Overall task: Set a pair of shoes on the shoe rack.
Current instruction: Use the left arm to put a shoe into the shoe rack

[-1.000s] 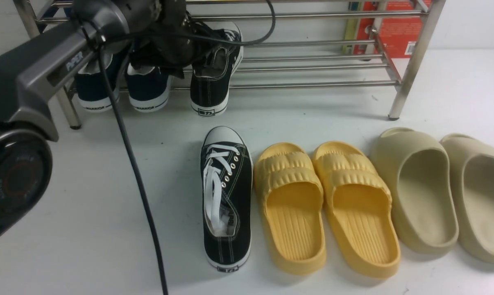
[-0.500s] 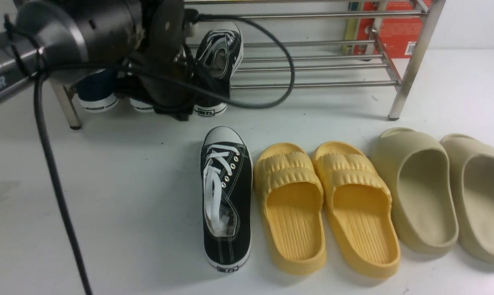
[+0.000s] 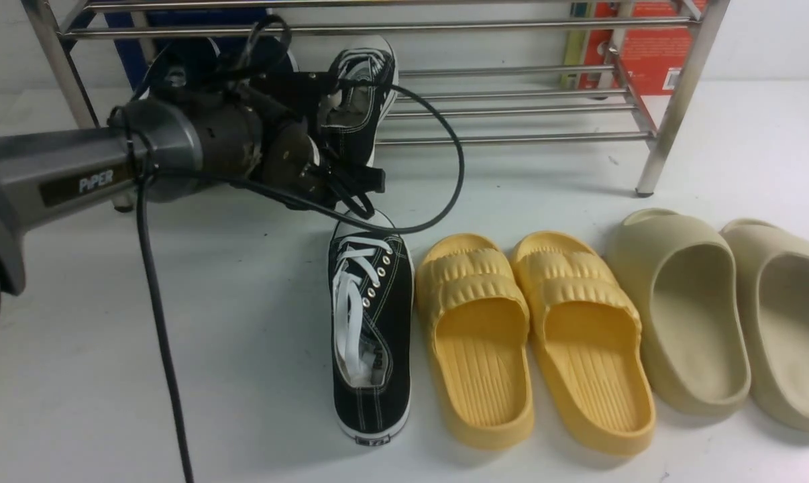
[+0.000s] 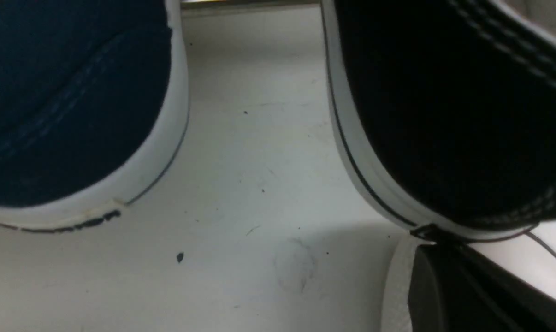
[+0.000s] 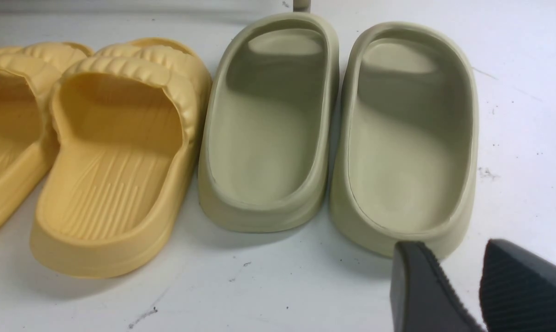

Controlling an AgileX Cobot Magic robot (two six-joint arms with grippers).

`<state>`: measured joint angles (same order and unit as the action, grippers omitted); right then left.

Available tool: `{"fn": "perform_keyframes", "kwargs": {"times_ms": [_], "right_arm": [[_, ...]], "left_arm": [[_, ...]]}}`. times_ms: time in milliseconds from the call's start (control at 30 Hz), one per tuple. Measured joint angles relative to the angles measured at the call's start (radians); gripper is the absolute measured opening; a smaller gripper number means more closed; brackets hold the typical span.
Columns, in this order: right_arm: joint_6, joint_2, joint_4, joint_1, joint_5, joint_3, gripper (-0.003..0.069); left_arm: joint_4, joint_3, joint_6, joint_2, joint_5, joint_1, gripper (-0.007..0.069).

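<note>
One black sneaker with white laces rests on the lower bars of the silver shoe rack, heel toward me. Its mate lies on the white floor, toe toward the rack. My left gripper hangs shut and empty just in front of the rack, above the floor sneaker's toe cap. In the left wrist view its dark tip sits right at the racked sneaker's heel sole. My right gripper is open with nothing between its fingers, beside a beige slide's heel.
Navy sneakers sit on the rack left of the black one, mostly hidden by my left arm in the front view. Yellow slides and beige slides line the floor to the right. A red box stands behind the rack.
My left gripper has shut and the arm has drawn back and down from the rack, leaving the black sneaker on the bars. The right gripper has not moved.
</note>
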<state>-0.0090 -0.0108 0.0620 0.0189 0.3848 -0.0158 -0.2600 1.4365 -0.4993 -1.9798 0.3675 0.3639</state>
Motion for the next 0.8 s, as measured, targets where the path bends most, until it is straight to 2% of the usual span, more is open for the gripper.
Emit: {"fn": "perform_keyframes", "kwargs": {"times_ms": [633, 800], "right_arm": [[0.0, 0.0, 0.0, 0.0, 0.0, 0.0, 0.0239], [0.0, 0.0, 0.0, 0.0, 0.0, 0.0, 0.0239]], "left_arm": [[0.049, 0.021, 0.0, -0.011, -0.131, -0.018, -0.0013], [0.05, 0.021, 0.0, 0.003, -0.22, -0.018, -0.0013]]}}
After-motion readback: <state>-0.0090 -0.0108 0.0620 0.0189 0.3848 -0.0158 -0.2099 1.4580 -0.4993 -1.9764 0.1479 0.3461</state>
